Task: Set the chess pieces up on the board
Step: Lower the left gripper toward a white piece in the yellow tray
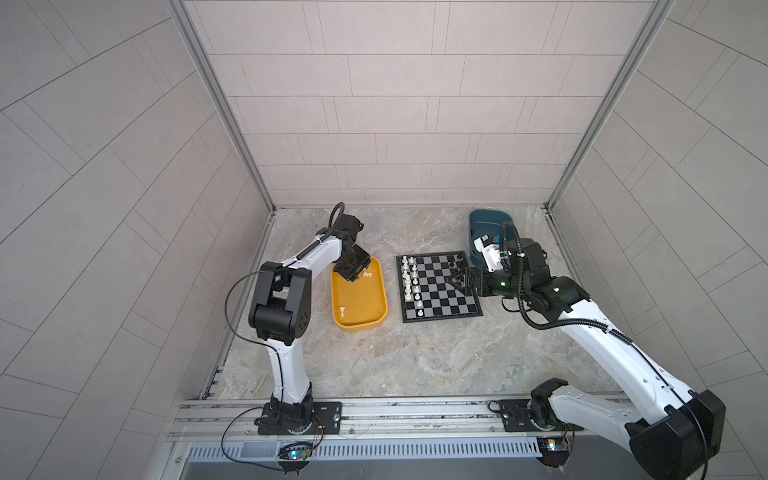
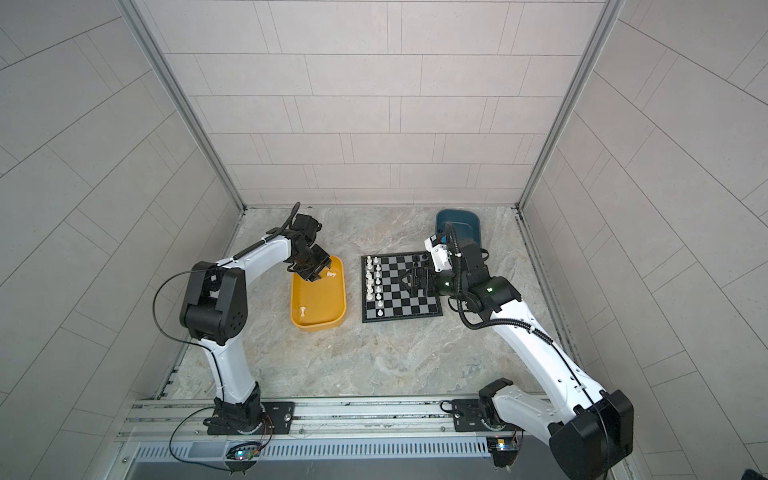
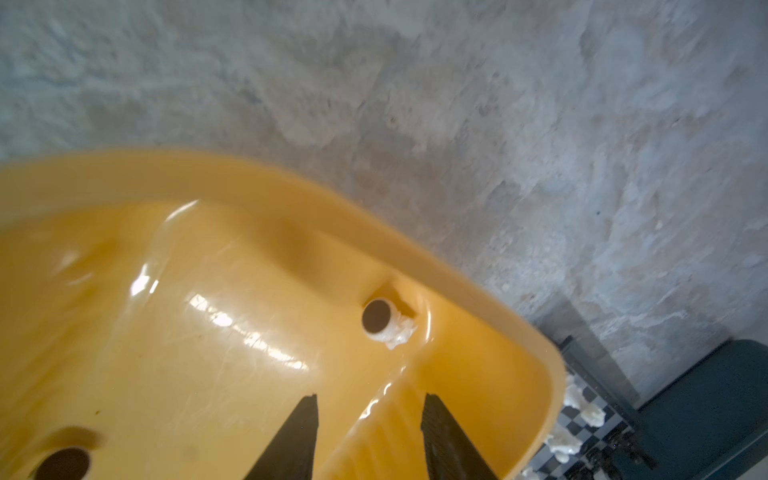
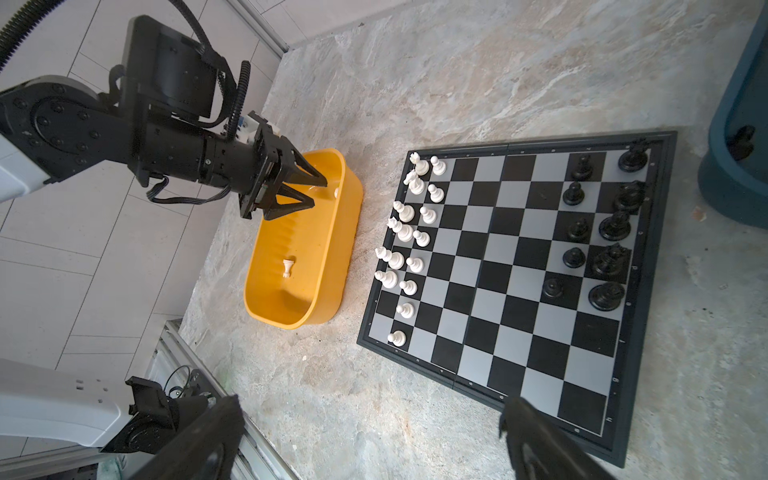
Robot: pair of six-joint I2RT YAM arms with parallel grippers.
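The board (image 1: 449, 299) (image 2: 411, 303) (image 4: 498, 311) lies flat mid-table. White chess pieces (image 1: 409, 282) (image 4: 409, 232) fill its two left columns, and black ones (image 1: 455, 259) (image 4: 602, 224) stand on its right columns. In the yellow tray (image 1: 361, 326) (image 2: 318, 326) (image 3: 291, 178) (image 4: 299, 324) two white pieces lie loose, one (image 1: 367, 274) (image 3: 386, 324) at the far end and one (image 1: 341, 311) (image 4: 287, 268) nearer the front. My left gripper (image 1: 350, 277) (image 2: 309, 277) (image 3: 371, 395) (image 4: 320, 192) hangs open over the tray's far end, holding nothing. My right gripper (image 1: 453, 279) (image 2: 409, 280) (image 4: 372, 401) stands wide open above the board, holding nothing.
A dark teal tray (image 1: 484, 220) (image 2: 457, 218) (image 4: 723, 137) sits behind the board's right corner, with a black piece (image 4: 742, 141) inside. Marble tabletop (image 1: 415, 353) stretches in front of the board and the tray. Walls enclose three sides; a metal rail (image 1: 395, 415) runs along the front.
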